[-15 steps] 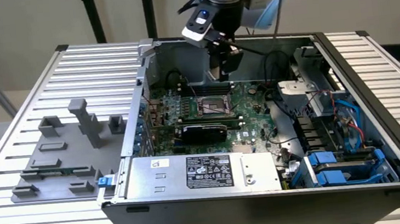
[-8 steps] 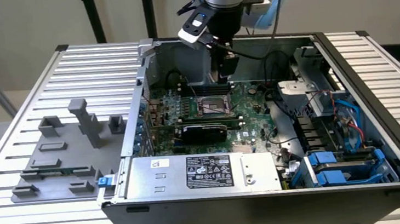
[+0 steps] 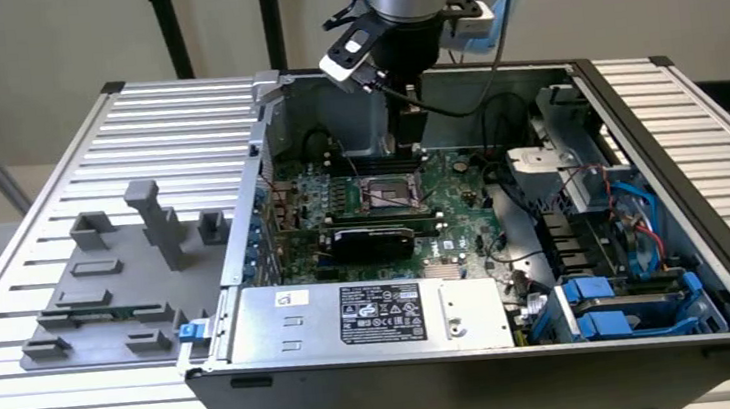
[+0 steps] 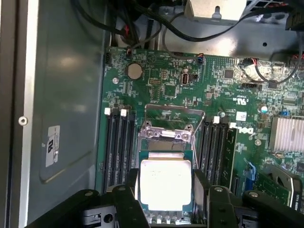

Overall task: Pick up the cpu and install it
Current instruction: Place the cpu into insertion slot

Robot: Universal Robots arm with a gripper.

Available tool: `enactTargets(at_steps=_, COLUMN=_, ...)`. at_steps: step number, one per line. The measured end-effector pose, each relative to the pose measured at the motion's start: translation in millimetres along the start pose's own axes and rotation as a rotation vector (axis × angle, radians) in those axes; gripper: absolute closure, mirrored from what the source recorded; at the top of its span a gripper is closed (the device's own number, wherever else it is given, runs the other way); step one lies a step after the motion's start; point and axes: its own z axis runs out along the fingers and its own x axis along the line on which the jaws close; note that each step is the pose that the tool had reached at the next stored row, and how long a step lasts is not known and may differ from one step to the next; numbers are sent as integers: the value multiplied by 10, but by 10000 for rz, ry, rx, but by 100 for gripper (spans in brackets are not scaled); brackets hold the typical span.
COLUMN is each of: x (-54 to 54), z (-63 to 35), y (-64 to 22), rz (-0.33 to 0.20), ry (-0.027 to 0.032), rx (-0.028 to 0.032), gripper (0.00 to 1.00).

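Note:
In the wrist view the cpu (image 4: 165, 184), a flat square chip with a bright silvery top, sits between my gripper's (image 4: 165, 202) two black fingers (image 4: 124, 202), which are shut on its edges. Just beyond it lies the motherboard's cpu socket (image 4: 167, 129), its metal load plate swung open. In the exterior view my gripper (image 3: 403, 146) hangs straight down inside the open computer case (image 3: 683, 164), close above the socket (image 3: 388, 194) on the green motherboard (image 3: 453, 206).
Memory slots (image 4: 116, 142) flank the socket on both sides. A black expansion card (image 3: 368, 239) lies just in front of it, then the power supply (image 3: 363, 315). Cables (image 3: 497, 111) and blue drive caddies (image 3: 616, 306) fill the case's right side. Grey fixture blocks (image 3: 111, 279) stand on the slatted table.

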Motion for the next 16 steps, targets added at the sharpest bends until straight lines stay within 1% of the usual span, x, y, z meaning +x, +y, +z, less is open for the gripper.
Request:
enactTargets(at_steps=3, x=-20, z=23, y=-2, rz=273, ry=-6, rx=-3, gripper=45)
enactTargets(at_steps=8, x=-77, z=72, y=-32, rz=356, ry=-5, rx=-6, gripper=45)
enactTargets(at_steps=10, x=-90, z=100, y=-60, rz=359, ry=-6, rx=-7, gripper=45)
enactTargets(at_steps=14, x=-96, z=170, y=-147, rz=380, ry=-12, rx=-6, gripper=45)
enactTargets(at_steps=16, x=-96, z=206, y=-166, rz=397, ry=-16, rx=-6, gripper=45)
